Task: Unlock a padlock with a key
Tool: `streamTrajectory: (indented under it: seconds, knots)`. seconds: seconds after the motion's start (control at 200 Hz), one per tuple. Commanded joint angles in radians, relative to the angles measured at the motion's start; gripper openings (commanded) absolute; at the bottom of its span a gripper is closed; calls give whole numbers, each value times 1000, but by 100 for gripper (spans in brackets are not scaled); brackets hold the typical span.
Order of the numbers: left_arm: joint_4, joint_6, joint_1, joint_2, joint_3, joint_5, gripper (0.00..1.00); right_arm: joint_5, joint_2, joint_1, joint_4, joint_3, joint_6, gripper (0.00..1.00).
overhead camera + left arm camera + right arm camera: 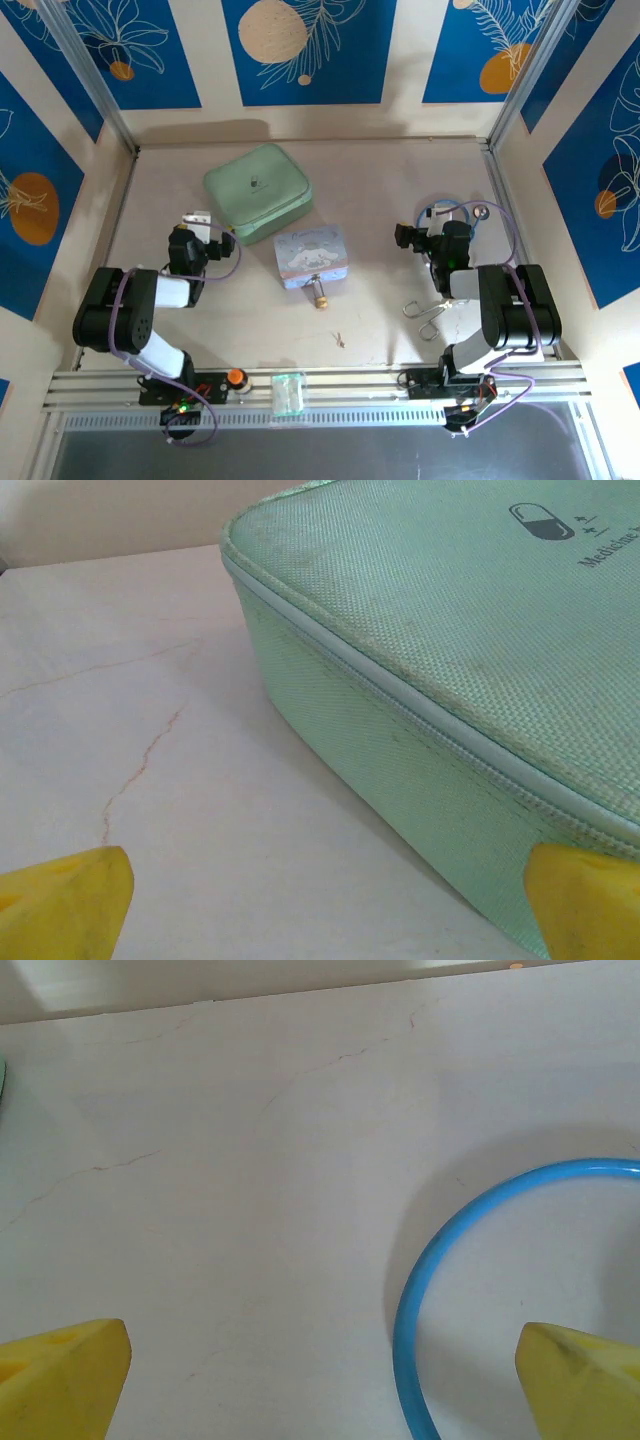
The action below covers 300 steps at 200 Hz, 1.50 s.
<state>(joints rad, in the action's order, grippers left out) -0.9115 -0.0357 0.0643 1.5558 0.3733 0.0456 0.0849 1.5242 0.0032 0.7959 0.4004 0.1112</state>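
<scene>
**Desk (pixel 400 160), 2 arms at the near edge: contents**

1. Padlock (pixel 320 297): brass body, at mid-desk, against or just beside the near side of the tin (pixel 311 257). The top view is too small to tell which, or how the shackle stands.
2. Key (pixel 341 338): a pale sliver on bare desk, between the padlock and the near edge and slightly right of the padlock. It is apart from the padlock and well apart from both arms.
3. Left gripper (pixel 322 910): its 2 yellow fingertips (pixel 65 900) are spread wide with nothing held. It is low over the desk at the near corner of the pouch (pixel 450 660). The left wrist view gives the pouch's mint weave, zip piping and capsule logo. The top view gives its outline, far-left of centre.
4. Right gripper (pixel 320 1390): spread wide and empty, over bare veined desk. An arc of blue cable (pixel 440 1260) lies beside the right fingertip. The top view adds the cable's round metal end (pixel 481 211), toward the right edge.
5. Scissors or forceps: silver, with two finger rings, right of the key, close by the right arm.
</scene>
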Motion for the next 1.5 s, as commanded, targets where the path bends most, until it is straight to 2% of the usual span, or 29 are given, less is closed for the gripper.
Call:
streamTrajectory:
  seconds: [0.0,0.82,1.051,1.116,1.216,1.281,1.361,1.436,1.496]
  knots:
    - [-14,-13,-11,6,7,-50,100,-14,-3,-3,5,21,-16,99]
    - [-10,-12,-11,7,9,-50,100,-17,-2,-5,3,22,-16,99]
    - [-24,1,-11,-1,0,-14,100,-16,-5,-5,5,21,-16,99]
    - [-30,17,-11,-36,-16,28,100,-12,-7,-3,7,18,-15,99]
    - [-13,56,-11,-119,-49,154,100,2,-42,-1,-14,16,-13,99]
    - [46,72,-11,-181,-51,191,100,12,-86,5,-63,23,-16,99]
    - [142,70,-9,-272,-38,172,100,19,-152,13,-173,52,-15,99]
    - [318,140,-11,-361,11,212,100,26,-218,20,-247,66,-11,99]
    - [386,201,-11,-414,28,217,100,31,-277,19,-287,69,21,99]
